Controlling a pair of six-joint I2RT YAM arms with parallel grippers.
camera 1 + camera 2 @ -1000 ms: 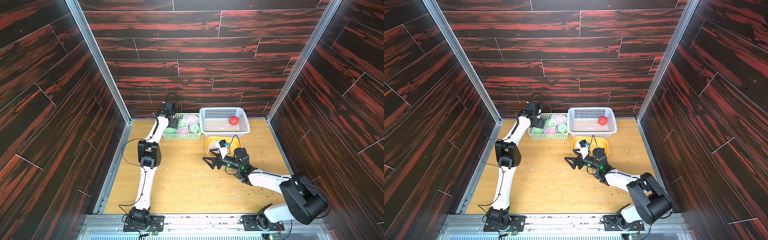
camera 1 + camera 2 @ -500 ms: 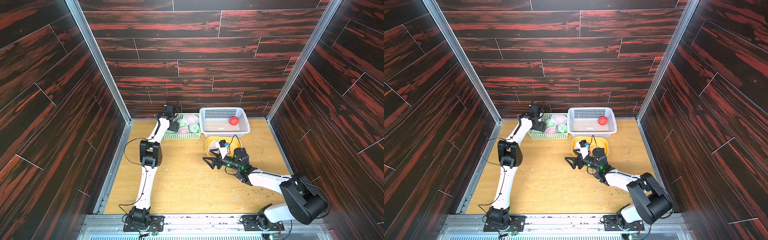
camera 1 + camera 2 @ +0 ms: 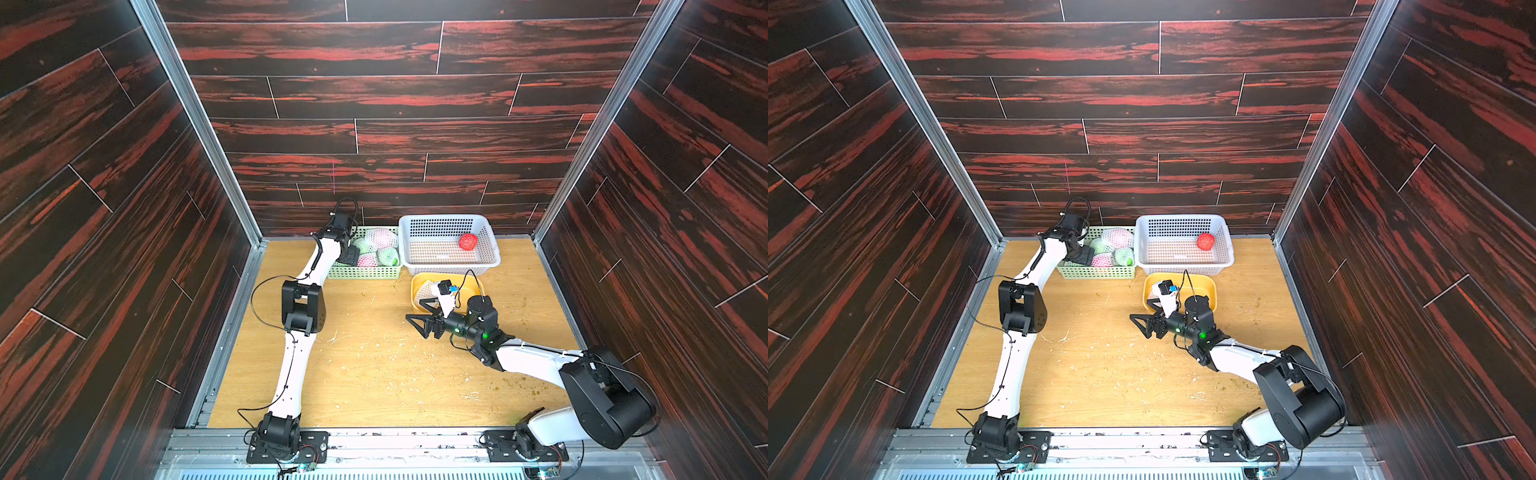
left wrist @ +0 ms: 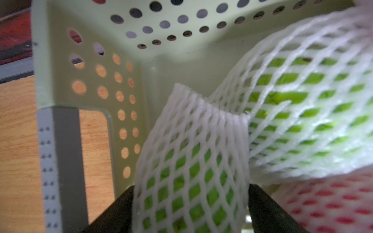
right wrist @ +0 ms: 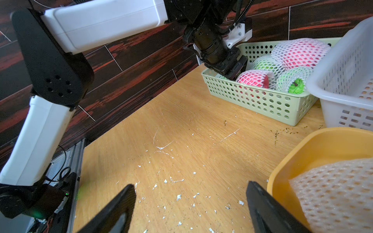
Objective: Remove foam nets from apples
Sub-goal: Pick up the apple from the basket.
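Left jaws, apart, have dropped into the basket (image 3: 365, 272), astride a netted apple (image 4: 189, 177); right jaws gape empty. Next pick is likely starting.

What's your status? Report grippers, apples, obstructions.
Left gripper open, astride netted green apple in green basket. Right gripper open, empty, beside yellow tray holding shed foam net. One bare red apple in white basket. Other netted apples crowd it.

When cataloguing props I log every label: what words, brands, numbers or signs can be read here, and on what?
None: no readable text in any view.
The green basket, white basket and yellow tray are unprinted.
The grey strip in the left wrist view bears only dots.
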